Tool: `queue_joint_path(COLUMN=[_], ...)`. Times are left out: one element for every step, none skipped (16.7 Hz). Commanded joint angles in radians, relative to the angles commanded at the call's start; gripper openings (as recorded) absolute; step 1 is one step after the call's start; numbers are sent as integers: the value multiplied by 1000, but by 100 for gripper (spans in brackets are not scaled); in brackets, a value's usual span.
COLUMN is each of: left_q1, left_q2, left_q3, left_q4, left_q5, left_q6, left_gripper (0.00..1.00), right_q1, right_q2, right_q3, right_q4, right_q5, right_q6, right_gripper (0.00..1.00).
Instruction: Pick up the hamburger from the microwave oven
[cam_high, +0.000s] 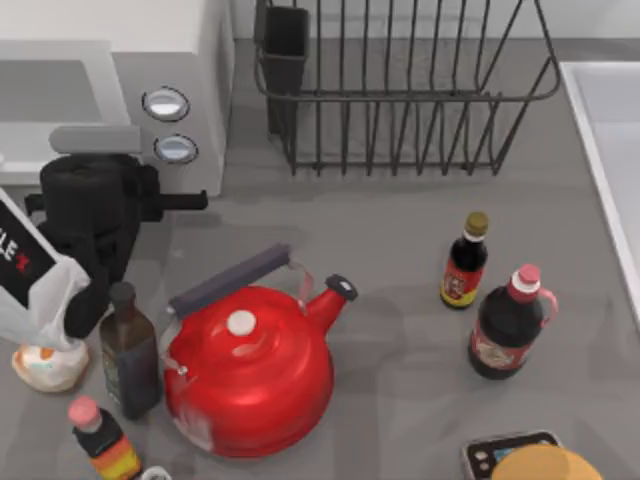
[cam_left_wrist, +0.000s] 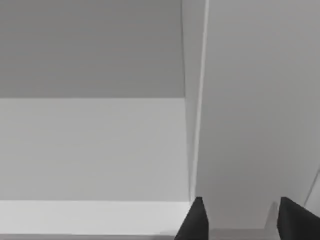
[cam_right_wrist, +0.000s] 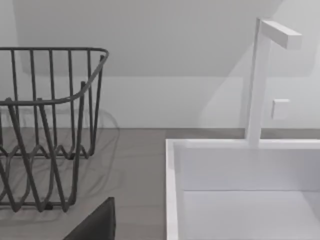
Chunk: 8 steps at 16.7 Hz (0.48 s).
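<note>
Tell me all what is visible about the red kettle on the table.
The red kettle is a glossy, rounded pot standing upright near the front left of the grey table. Its lid carries a small white knob, and a dark grey bar handle arches above it on clear side supports. A short red spout with a black cap points up and toward the right. A dark brown bottle stands close at its left side; whether they touch I cannot tell.
</note>
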Motion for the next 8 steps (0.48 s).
queue_joint_path(left_q1=[0, 0, 0, 0, 0, 0, 0, 0], left_q2=[0, 0, 0, 0, 0, 0, 0, 0], left_q3=[0, 0, 0, 0, 0, 0, 0, 0], left_q4=[0, 0, 0, 0, 0, 0, 0, 0], left_q5=[0, 0, 0, 0, 0, 0, 0, 0], left_q6=[0, 0, 0, 0, 0, 0, 0, 0], left_gripper=[90, 98, 100, 100, 100, 100, 100, 100], right_q1=[0, 0, 0, 0, 0, 0, 0, 0], right_q2=[0, 0, 0, 0, 0, 0, 0, 0], right_q3=[0, 0, 0, 0, 0, 0, 0, 0], right_q4=[0, 0, 0, 0, 0, 0, 0, 0], right_q5=[0, 0, 0, 0, 0, 0, 0, 0], right_q6=[0, 0, 0, 0, 0, 0, 0, 0], right_gripper=[100, 100, 100, 100, 100, 100, 100, 100])
